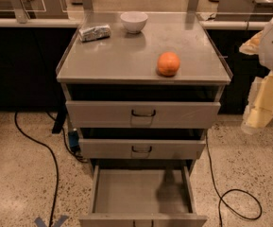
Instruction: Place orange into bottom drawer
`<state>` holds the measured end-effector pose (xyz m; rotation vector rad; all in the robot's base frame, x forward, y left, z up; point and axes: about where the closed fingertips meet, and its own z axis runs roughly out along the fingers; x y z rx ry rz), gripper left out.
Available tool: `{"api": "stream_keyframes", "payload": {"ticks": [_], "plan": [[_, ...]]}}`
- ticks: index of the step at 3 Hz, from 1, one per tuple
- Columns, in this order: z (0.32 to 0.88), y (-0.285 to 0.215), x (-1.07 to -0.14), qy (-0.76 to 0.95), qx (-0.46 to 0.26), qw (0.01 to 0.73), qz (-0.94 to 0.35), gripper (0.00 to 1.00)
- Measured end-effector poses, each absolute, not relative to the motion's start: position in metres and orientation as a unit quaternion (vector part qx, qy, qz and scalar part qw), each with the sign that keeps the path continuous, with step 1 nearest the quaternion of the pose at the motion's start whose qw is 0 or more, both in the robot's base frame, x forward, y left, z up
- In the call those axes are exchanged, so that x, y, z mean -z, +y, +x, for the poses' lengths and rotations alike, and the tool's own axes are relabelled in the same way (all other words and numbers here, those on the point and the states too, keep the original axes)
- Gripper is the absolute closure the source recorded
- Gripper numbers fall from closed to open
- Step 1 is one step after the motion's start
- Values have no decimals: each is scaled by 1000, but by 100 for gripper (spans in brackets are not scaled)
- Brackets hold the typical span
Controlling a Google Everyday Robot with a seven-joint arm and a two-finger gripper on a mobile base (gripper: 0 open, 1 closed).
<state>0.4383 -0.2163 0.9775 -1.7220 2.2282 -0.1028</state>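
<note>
Rightward, gripper [260, 118] beside cabinet top [126, 58]

No legible text, label or number; nothing readable on the foil packet [94, 32]. The tool [258, 118] hangs at far right, beside the cabinet [103, 113].

Orange orange [168, 63], grey drawer [136, 193], cream gripper [258, 119] right

Speckled terrazzo floor [13, 183], black cable [56, 174]
</note>
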Motion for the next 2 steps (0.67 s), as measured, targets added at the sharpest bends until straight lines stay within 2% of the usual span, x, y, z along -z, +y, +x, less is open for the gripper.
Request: {"api": "stream_keyframes", "payload": {"ticks": [1,2], "plan": [[443,-215,-979,778,39,166,-605,0],[475,-205,-973,764,30,175,-620,0]]}}
